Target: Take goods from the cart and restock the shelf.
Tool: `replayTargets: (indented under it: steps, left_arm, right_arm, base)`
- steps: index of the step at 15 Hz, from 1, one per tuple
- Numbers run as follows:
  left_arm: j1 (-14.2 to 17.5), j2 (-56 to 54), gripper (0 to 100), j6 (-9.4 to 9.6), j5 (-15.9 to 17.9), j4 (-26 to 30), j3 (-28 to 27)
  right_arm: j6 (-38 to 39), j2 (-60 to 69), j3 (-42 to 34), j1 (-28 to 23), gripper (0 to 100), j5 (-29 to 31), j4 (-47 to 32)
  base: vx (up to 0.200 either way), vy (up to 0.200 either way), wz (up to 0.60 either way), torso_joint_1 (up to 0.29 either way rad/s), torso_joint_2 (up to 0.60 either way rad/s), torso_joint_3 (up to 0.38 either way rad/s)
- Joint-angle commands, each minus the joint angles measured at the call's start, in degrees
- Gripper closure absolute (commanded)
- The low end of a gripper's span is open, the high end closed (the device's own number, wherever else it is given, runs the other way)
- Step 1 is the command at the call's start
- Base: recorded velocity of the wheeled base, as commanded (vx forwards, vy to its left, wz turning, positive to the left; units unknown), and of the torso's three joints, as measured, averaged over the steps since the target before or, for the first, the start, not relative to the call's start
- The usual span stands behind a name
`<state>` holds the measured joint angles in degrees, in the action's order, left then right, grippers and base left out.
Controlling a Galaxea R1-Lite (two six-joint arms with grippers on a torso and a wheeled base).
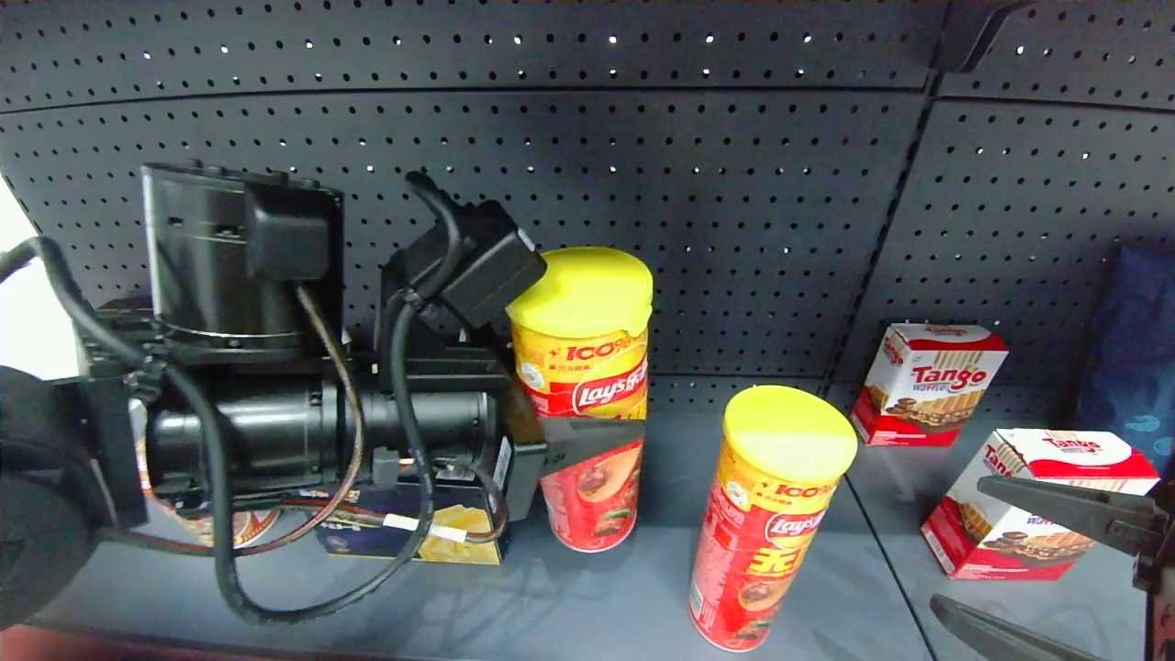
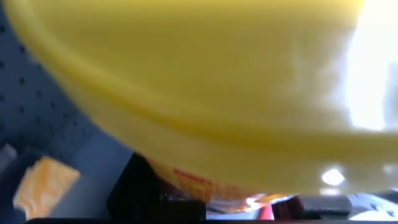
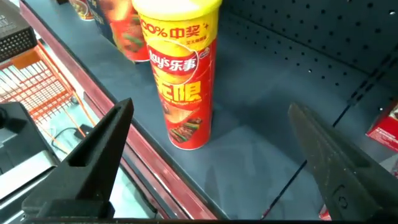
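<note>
A chip can [image 1: 583,367] with a yellow lid and red-yellow wrap is held upright in the air above the grey shelf [image 1: 569,597]. My left gripper [image 1: 597,433] is shut on its middle, one dark finger crossing the front. The left wrist view sits close over that can's yellow lid [image 2: 186,81]. A second, matching can [image 1: 771,514] stands free nearer the shelf's front edge, also seen as the can [image 3: 180,74]. My right gripper [image 1: 1019,569] hovers open to the right of this second can, and its own view has the gripper [image 3: 211,112] fingers spread wide with nothing between them.
Two red-white wafer boxes [image 1: 927,381] [image 1: 1037,500] lie on the shelf's right section, beyond a divider, with a blue bag [image 1: 1129,340] behind. A blue-yellow box [image 1: 431,537] sits under the left arm. Pegboard [image 1: 643,165] backs the shelf. The orange wire cart [image 3: 37,74] stands below the red shelf edge.
</note>
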<state>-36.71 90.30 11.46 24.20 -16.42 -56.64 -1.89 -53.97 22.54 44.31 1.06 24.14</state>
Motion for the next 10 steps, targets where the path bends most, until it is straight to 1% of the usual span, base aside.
replayTargets:
  steps: [1, 2, 3, 4, 5, 6, 7, 8, 10]
  left_arm:
    - [0.23, 7.17, 100, 0.23, 0.15, 0.16, -5.50]
    - [0.14, 8.76, 100, 0.23, 0.50, 0.16, -7.17]
    - [0.14, 10.16, 100, 0.23, 1.64, 0.16, -8.49]
    - [0.14, 10.16, 100, 0.23, 1.64, 0.16, -8.49]
    - [0.58, 12.98, 100, 0.32, 4.01, 0.34, -11.21]
    - [0.76, 13.59, 100, 0.32, 4.54, 0.34, -11.74]
    - [1.11, 15.44, 100, 0.49, 7.35, 0.25, -13.15]
    - [1.55, 16.67, 100, 0.49, 9.02, 0.25, -13.85]
    - [1.99, 18.78, 100, 0.41, 10.08, 0.25, -15.96]
  right_arm:
    - [0.04, 0.71, -0.22, -0.19, 0, 0.17, 0.03]
    - [0.04, 0.71, -0.74, -0.19, 0, 0.17, 0.03]
    - [0.13, 0.71, -1.18, -0.19, 0, 0.17, 0.12]
    - [0.13, 0.71, -1.18, -0.19, 0, 0.17, 0.12]
    - [0.22, 0.71, -1.71, -0.10, 0, -0.01, 0.12]
    - [0.31, 0.71, -1.71, -0.10, 0, -0.01, 0.12]
    - [0.92, 0.71, -1.62, 0.07, 0, -0.09, 0.12]
    - [0.92, 0.71, -1.71, 0.16, 0, -0.18, 0.12]
    - [0.92, 0.71, -1.62, 0.25, 0, -0.18, 0.12]
  base:
    - [0.000, 0.000, 0.00, 0.000, 0.00, 0.000]
    - [0.000, 0.000, 0.00, 0.000, 0.00, 0.000]
    - [0.000, 0.000, 0.00, 0.000, 0.00, 0.000]
    - [0.000, 0.000, 0.00, 0.000, 0.00, 0.000]
    - [0.000, 0.000, 0.00, 0.000, 0.00, 0.000]
    - [0.000, 0.000, 0.00, 0.000, 0.00, 0.000]
    - [0.000, 0.000, 0.00, 0.000, 0.00, 0.000]
    - [0.000, 0.000, 0.00, 0.000, 0.00, 0.000]
    - [0.000, 0.000, 0.00, 0.000, 0.00, 0.000]
